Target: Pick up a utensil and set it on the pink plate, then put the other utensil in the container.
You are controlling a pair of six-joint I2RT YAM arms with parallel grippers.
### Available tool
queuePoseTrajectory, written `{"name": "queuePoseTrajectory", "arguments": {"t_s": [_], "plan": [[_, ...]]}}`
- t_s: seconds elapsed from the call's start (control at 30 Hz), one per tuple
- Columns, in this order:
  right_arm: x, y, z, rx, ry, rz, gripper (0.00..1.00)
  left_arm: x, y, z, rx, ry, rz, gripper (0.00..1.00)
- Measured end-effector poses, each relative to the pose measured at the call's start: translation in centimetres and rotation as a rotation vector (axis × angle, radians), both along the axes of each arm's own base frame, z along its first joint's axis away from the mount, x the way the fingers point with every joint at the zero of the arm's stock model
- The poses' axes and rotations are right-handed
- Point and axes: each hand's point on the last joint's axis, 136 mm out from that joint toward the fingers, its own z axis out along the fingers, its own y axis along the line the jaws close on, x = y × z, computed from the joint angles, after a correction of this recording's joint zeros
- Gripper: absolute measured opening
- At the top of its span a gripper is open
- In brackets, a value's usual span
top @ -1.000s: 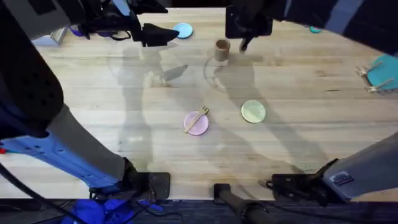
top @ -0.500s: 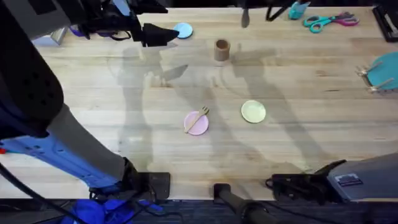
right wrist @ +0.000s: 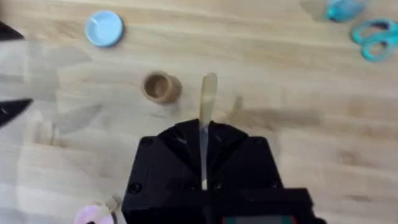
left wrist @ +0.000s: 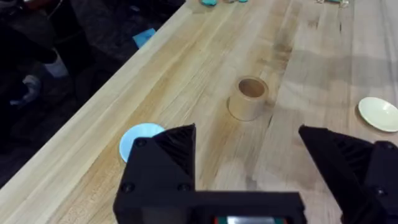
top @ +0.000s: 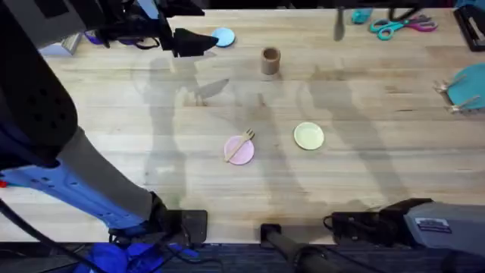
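Note:
The wooden fork [top: 242, 141] lies across the pink plate [top: 239, 152] near the table's middle, tines over the plate's far right rim. The brown container [top: 270, 61] stands upright at the back, and its inside looks empty [left wrist: 250, 96]. In the right wrist view my right gripper [right wrist: 203, 132] is shut on the wooden spoon [right wrist: 207, 93], which pokes out past the fingers, to the right of the container [right wrist: 161, 87]. The spoon [top: 339, 27] hangs at the table's far edge. My left gripper [top: 198, 42] hovers open at the back left, holding nothing [left wrist: 245, 132].
A pale green dish [top: 308, 136] sits right of the pink plate. A light blue disc [top: 223, 37] lies by the left gripper. Teal scissors [top: 402, 24] rest at the back right, and a teal object [top: 465, 87] sits at the right edge.
My right arm has moved right along the table's back edge, away from the container, still holding the spoon. The left arm, fork and plate have not moved.

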Motion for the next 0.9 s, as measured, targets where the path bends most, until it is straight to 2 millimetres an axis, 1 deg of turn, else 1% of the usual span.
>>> {"name": "queuePoseTrajectory", "arguments": {"t_s": [0.1, 0.23, 0.33, 0.4, 0.5, 0.67, 0.77, 0.83, 0.9], "plan": [[-1.5, -1.7, 0.4, -0.012, 0.025, -0.022, 0.035, 0.0, 0.0, 0.0, 0.000, -0.001, 0.000, 0.993], [-2.1, -3.4, 1.1, -0.008, -0.014, -0.056, 0.035, 0.0, 0.0, 0.0, 0.000, -0.001, 0.000, 0.993], [-2.6, -4.4, 0.4, -0.002, -0.050, -0.076, 0.035, 0.0, 0.0, 0.0, 0.000, -0.001, 0.000, 0.993], [-2.2, -4.6, -0.2, 0.008, -0.096, -0.083, 0.035, 0.0, 0.0, 0.0, 0.000, -0.001, 0.000, 0.993], [-0.7, -4.0, -0.8, 0.042, -0.189, -0.070, 0.035, 0.0, 0.0, 0.0, 0.000, -0.001, 0.000, 0.993], [2.2, -1.7, -0.7, 0.157, -0.357, 0.001, 0.035, 0.0, 0.0, 0.0, 0.000, -0.001, 0.000, 0.993], [3.6, -0.3, -0.9, 0.222, -0.427, 0.031, 0.035, 0.0, 0.0, 0.0, 0.000, -0.001, 0.000, 0.992], [4.3, 0.9, -1.6, 0.248, -0.438, 0.055, 0.034, 0.0, 0.0, 0.0, 0.000, -0.001, 0.000, 0.992], [4.9, 2.3, -2.8, 0.265, -0.428, 0.085, 0.034, 0.0, 0.0, 0.0, 0.000, -0.001, 0.000, 0.992]]}}
